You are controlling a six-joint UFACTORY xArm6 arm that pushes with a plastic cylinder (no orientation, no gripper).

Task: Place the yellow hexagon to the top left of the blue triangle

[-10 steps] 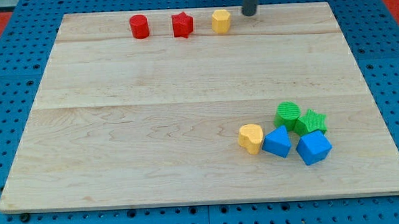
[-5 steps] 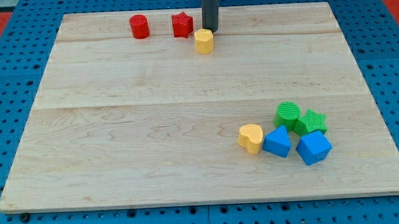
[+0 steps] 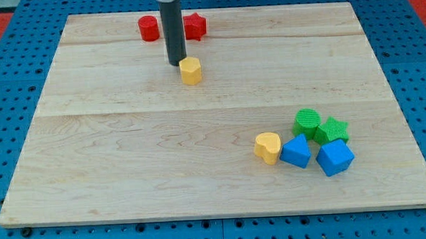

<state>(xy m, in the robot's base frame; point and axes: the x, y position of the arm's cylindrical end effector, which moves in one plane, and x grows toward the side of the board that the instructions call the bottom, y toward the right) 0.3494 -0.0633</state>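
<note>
The rod is cut off by the view's top edge, so only its lower length is seen; part of the red star is hidden behind it, and the red cylinder stands just to the star's left near the table's far edge. No fingers are carried by this arm, so nothing is gripped and no opening can be told. My tip is set on the table just beside the yellow hexagon, at its upper left; whether the two touch cannot be made out.

The yellow hexagon lies in the upper middle of the table, well apart from the blue triangle, which sits toward the view's bottom right. Against the triangle's left a yellow heart is pressed, and a blue cube lies on its right. Above these a green cylinder and a green star are crowded together, their edges partly overlapped by each other.
</note>
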